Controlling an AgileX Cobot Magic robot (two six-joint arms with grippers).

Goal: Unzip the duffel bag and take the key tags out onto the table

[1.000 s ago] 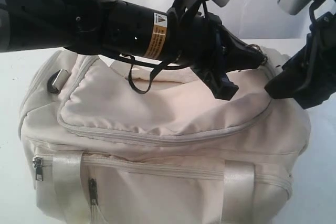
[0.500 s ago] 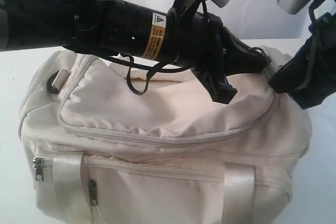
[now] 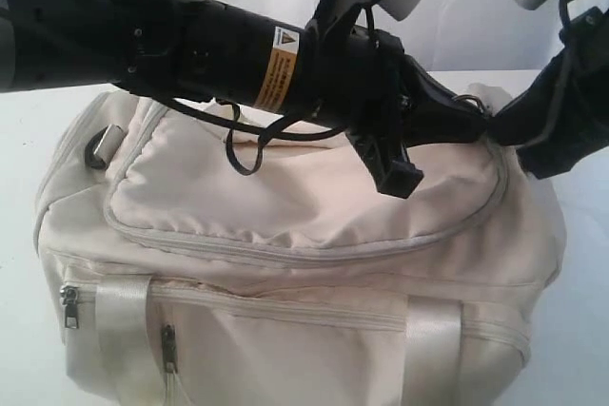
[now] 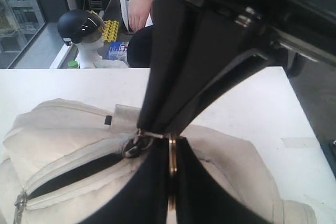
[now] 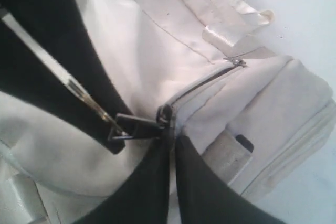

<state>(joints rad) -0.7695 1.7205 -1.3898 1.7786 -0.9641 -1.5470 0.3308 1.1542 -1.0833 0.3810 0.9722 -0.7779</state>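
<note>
The cream-white duffel bag point(image 3: 285, 235) lies on the white table point(image 4: 236, 98). My left arm reaches across it from the left, and the left gripper point(image 3: 468, 119) is shut on the gold ring point(image 4: 171, 161) of the top zipper's pull. From the right, the right gripper point(image 3: 497, 130) meets it tip to tip. Its jaws are pressed together on the bag at the zipper slider point(image 5: 165, 114). Behind the slider the zipper stands partly open as a dark slit point(image 4: 68, 174). The key tags are hidden.
Shiny webbing handles point(image 3: 433, 330) and two side-pocket zipper pulls point(image 3: 68, 306) face the exterior camera. A black D-ring point(image 3: 100, 145) sits at the bag's left end. Beyond the table's far edge stand a helmeted mannequin head point(image 4: 81, 24) and a person.
The right gripper has shut and moved left and up to meet the left gripper at the zipper's end. The seam at the bag's right end has shifted slightly right.
</note>
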